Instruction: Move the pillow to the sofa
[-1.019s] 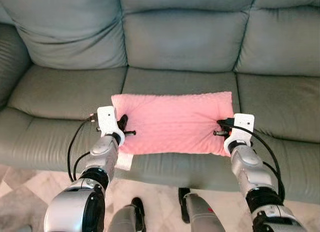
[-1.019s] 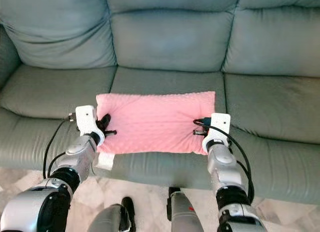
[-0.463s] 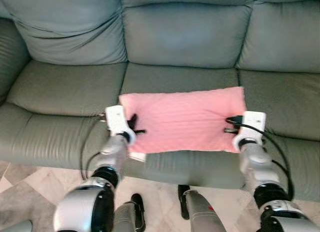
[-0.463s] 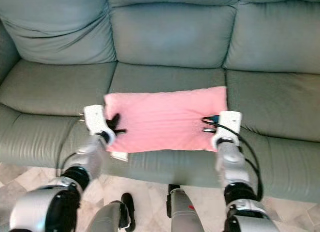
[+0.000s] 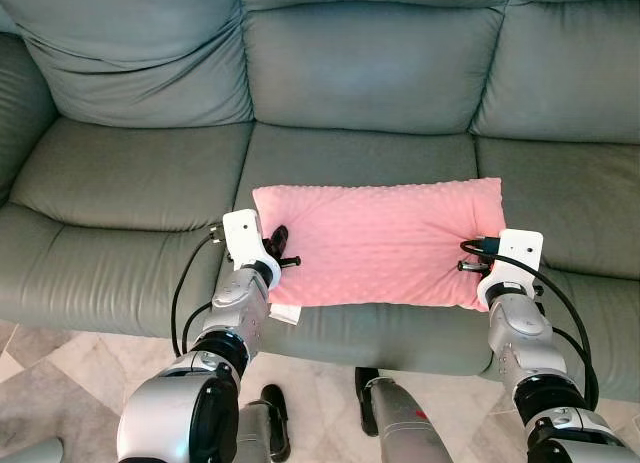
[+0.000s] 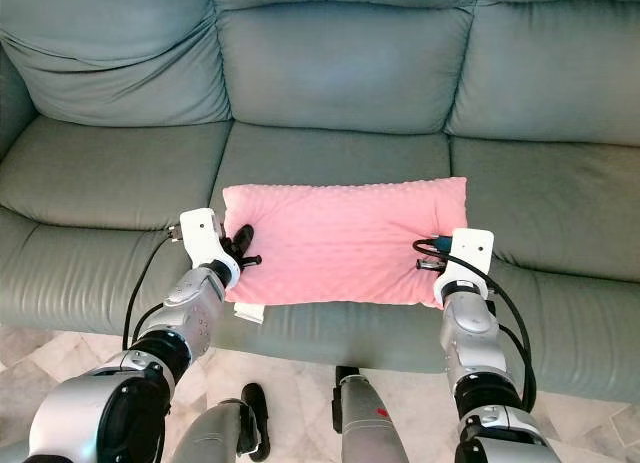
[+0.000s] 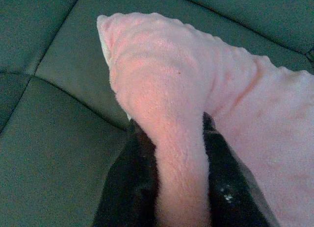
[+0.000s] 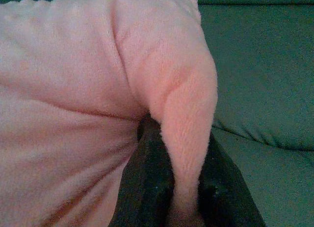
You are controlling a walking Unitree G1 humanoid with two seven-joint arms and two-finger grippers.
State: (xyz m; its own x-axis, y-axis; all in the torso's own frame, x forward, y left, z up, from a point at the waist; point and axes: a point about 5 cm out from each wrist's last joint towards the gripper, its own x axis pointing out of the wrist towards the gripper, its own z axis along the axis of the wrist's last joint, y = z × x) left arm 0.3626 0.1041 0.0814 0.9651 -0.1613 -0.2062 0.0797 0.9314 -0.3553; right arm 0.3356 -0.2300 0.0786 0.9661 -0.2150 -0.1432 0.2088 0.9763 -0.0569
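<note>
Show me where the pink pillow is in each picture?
Left eye view: pillow in the middle, over the sofa seat, held at both ends.
Right eye view: pillow in the middle too.
Left wrist view: its end pinched in the left pincer.
Right wrist view: its other end pinched in the right pincer.
Shared landmark: the green sofa.

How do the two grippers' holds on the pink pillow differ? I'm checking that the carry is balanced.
The left gripper pinches the pillow's left short edge; the right gripper pinches its right edge. A white tag hangs near the left one, none by the right. Both are shut on fabric, level, over the sofa.
</note>
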